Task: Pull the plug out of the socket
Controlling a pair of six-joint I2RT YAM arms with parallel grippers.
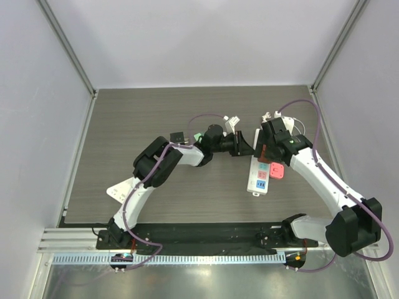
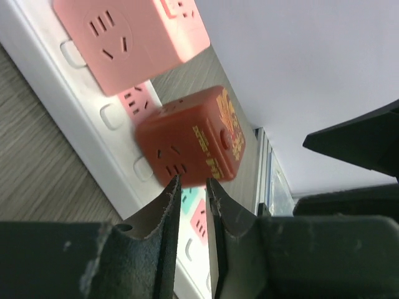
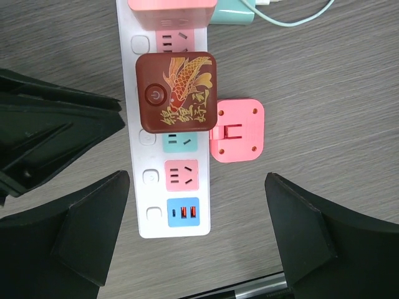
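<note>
Plug, dark-red gold-carp cube (image 3: 176, 92), sits in white plastic strip (image 3: 187, 229). Left gripper (image 2: 193, 184) near-clenched at its 9 o'clock edge, grasp unclear; right gripper (image 3: 198, 212) released: unpinned strip may lift.

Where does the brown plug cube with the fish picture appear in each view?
Top external: brown cube centre-right, partly hidden.
Left wrist: centre, just above the left hand.
Right wrist: upper middle.
Shared landmark: white power strip.
</note>
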